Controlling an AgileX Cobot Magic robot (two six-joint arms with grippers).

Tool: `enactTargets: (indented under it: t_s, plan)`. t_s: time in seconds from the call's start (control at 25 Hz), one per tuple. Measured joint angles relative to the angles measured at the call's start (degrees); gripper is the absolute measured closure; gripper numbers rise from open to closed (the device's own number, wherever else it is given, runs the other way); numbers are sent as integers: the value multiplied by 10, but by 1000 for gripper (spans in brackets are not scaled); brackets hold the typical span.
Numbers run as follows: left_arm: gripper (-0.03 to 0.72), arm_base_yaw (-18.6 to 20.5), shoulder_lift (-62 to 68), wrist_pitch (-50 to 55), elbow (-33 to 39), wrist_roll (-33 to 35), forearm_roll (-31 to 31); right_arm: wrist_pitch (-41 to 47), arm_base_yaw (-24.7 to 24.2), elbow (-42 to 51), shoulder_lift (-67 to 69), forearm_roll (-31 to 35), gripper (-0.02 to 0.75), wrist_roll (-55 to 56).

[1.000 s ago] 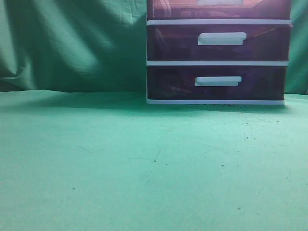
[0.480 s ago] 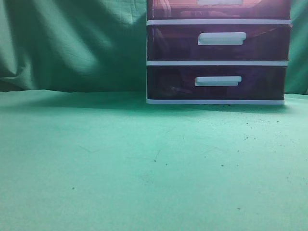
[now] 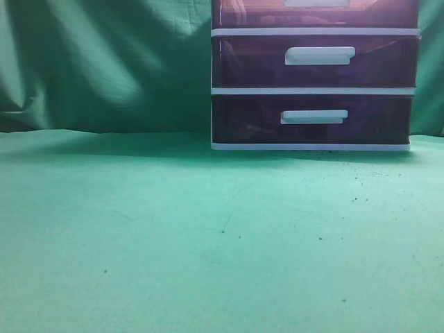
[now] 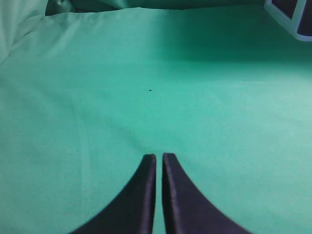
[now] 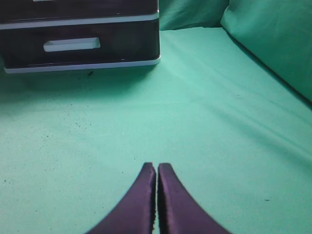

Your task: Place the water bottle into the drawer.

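green cloth table, green backdrop

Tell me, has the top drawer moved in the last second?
No. The top drawer keeps its place in the exterior view: its handle sits above the white frame rail as before, and the front looks shut.

The cloth on the table is plain green with a few small dark specks. The backdrop is darker green. The drawer has a dark purple-brown front, a white handle and a white frame. Both grippers are black.
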Motion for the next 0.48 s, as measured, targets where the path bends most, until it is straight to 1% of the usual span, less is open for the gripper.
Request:
enactTargets:
  t_s: [0.48]
  plan:
    - [688,1,0,1,0,3,-1,0,0,0,0,0,738,0]
